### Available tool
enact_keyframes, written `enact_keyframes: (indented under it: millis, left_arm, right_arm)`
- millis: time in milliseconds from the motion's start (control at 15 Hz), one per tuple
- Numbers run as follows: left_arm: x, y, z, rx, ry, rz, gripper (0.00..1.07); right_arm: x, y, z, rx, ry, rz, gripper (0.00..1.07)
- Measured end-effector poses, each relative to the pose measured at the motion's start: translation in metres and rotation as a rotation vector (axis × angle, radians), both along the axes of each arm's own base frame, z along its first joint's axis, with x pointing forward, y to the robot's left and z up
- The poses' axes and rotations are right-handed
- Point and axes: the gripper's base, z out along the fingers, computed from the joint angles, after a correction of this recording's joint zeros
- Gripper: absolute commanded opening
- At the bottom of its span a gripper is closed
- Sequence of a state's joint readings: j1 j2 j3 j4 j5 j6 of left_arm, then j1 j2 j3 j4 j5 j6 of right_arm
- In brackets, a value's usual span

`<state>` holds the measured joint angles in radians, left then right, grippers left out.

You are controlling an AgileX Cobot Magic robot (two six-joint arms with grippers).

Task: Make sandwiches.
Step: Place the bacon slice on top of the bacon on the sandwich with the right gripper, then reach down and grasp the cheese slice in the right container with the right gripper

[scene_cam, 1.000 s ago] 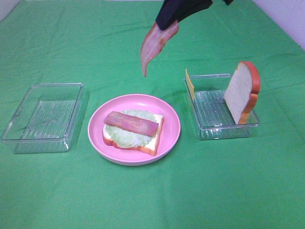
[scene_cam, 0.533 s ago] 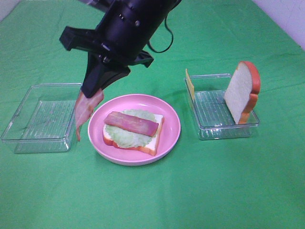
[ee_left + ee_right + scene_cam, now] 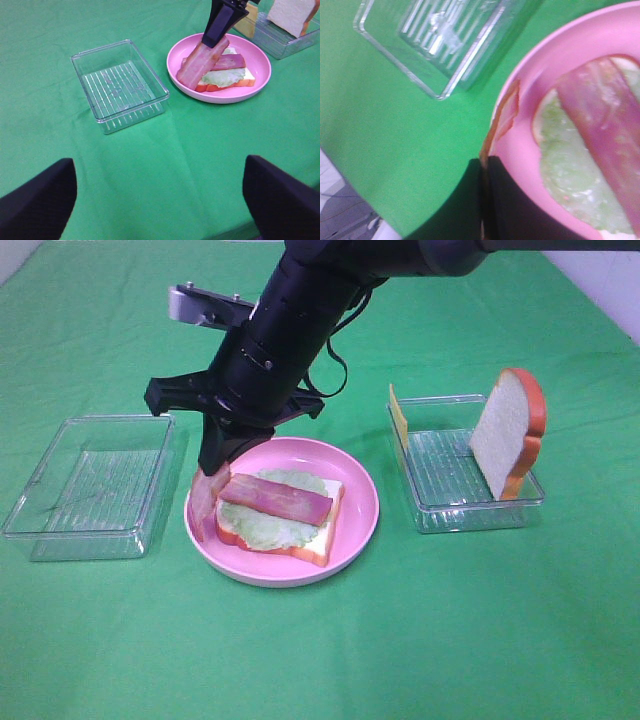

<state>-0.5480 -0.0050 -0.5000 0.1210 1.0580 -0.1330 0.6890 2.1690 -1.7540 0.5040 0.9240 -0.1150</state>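
On the pink plate (image 3: 362,502) lies a bread slice (image 3: 318,543) with lettuce (image 3: 262,527) and one bacon strip (image 3: 276,498) on top. My right gripper (image 3: 218,462) reaches across to the plate's left side and is shut on a second bacon strip (image 3: 205,505). That strip hangs down, with its lower end on the plate's left rim beside the bread. It also shows in the left wrist view (image 3: 199,65) and the right wrist view (image 3: 505,112). A second bread slice (image 3: 508,430) and yellow cheese (image 3: 398,415) stand in the right tray (image 3: 450,512). My left gripper (image 3: 160,200) is open and empty, high over the cloth.
An empty clear tray (image 3: 45,530) stands left of the plate, close to the hanging bacon; it also shows in the left wrist view (image 3: 155,97). A green cloth (image 3: 400,640) covers the table. The right arm spans the space above the plate's back left.
The right gripper came from high at the back, swung left and down with the bacon strip, then moved right so the strip's end now rests on the plate's left rim.
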Motion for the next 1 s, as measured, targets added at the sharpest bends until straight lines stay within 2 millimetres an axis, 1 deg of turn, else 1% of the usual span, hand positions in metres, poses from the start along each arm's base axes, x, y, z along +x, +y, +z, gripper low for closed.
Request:
enact_keyframes:
  millis: [133, 467, 533, 600, 733, 867, 1000]
  left_arm:
    - [0.0, 0.0, 0.0, 0.0, 0.0, 0.0, 0.86]
    - [0.0, 0.0, 0.0, 0.0, 0.0, 0.0, 0.86]
    - [0.0, 0.0, 0.0, 0.0, 0.0, 0.0, 0.86]
    - [0.0, 0.0, 0.0, 0.0, 0.0, 0.0, 0.86]
    - [0.0, 0.0, 0.0, 0.0, 0.0, 0.0, 0.86]
    - [0.0, 0.0, 0.0, 0.0, 0.0, 0.0, 0.86]
    - [0.0, 0.0, 0.0, 0.0, 0.0, 0.0, 0.86]
  right_arm:
    - [0.01, -0.012, -0.006, -0.088, -0.035, -0.041, 0.0]
    - [0.023, -0.029, -0.01, -0.168, -0.085, -0.067, 0.01]
    - [0.028, -0.035, -0.01, -0.185, -0.094, -0.088, 0.13]
    - [0.03, -0.038, -0.011, -0.199, -0.101, -0.098, 0.22]
    - [0.032, -0.041, -0.011, -0.228, -0.124, -0.1, 0.47]
    - [0.034, -0.044, -0.012, -0.257, -0.146, -0.112, 0.58]
    - [0.037, -0.049, -0.012, -0.306, -0.176, -0.13, 0.63]
